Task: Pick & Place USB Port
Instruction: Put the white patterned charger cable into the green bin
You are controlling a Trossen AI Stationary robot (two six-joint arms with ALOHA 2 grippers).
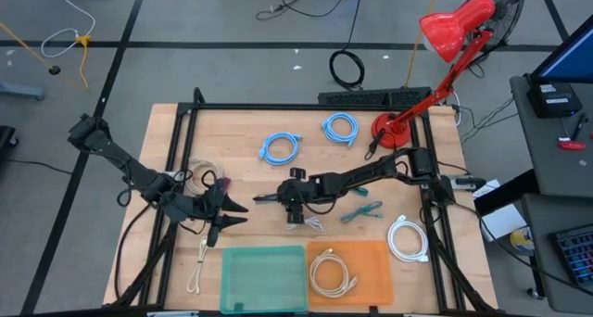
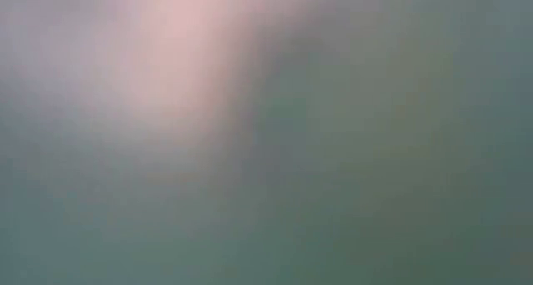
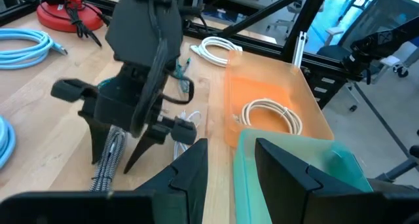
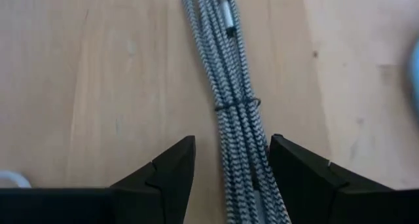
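Braided cable bundle (image 4: pixel 232 112) lies on the table at frame centre, between the right gripper's (image 4: pixel 230 168) wide jaws.
Risk, I judge: closing off-centre pinches only some strands, so the bundle slips; left gripper (image 1: pixel 233 213) waits lower left, parted and empty.

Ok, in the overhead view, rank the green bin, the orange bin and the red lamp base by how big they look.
Largest to smallest:
1. green bin and orange bin, which look about alike, so I won't rank them
2. red lamp base, clearly smallest
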